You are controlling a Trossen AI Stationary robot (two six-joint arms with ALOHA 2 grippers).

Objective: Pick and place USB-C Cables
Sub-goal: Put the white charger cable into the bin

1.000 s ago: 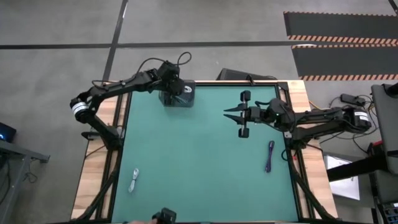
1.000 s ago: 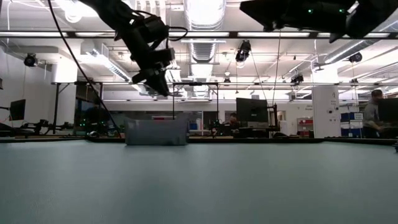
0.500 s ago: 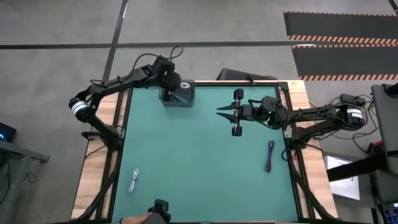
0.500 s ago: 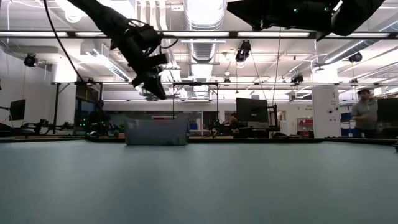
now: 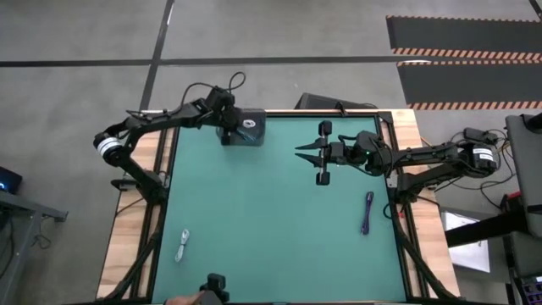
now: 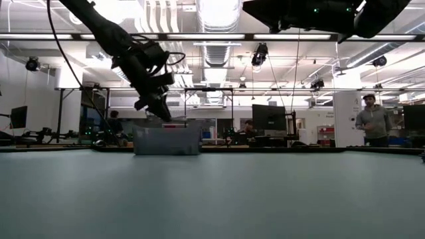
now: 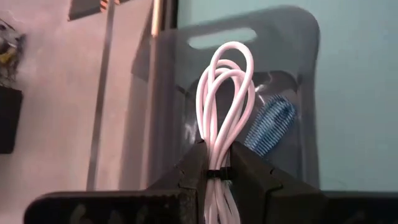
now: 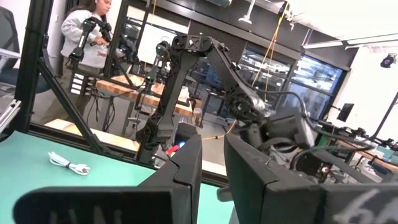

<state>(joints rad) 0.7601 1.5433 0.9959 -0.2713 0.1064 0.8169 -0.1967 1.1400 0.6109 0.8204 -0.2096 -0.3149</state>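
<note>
My left gripper (image 5: 223, 121) is at the table's far edge, above the left side of a translucent grey bin (image 5: 246, 129), and is shut on a white USB-C cable bundle (image 7: 225, 93). In the low view it hangs just above the bin (image 6: 166, 141). A blue cable (image 7: 272, 124) lies inside the bin. My right gripper (image 5: 298, 152) hovers high over the table's far right part, pointing left, open by a narrow gap and empty. A white cable (image 5: 182, 246) lies near the left near corner. A dark blue-purple cable (image 5: 367, 212) lies by the right edge. My left gripper pinches the white cable bundle between its two fingers at a dark tie band (image 7: 217, 173). Several looped strands (image 7: 230, 62) stick out past the fingertips. The bundle is lifted clear, with its loops over the bin's opening.
The bin stands at the table's far edge, with wooden borders on both sides. A dark camera mount (image 5: 215, 286) and a hand (image 5: 179, 300) show at the near edge. A person (image 6: 372, 121) stands in the room beyond. The green mat's middle (image 5: 271, 212) is bare.
My left gripper has moved toward the table's left edge and down, from over the bin's middle to its left side, still shut on the white cable. My right gripper shifted a little toward the left, then held still.
</note>
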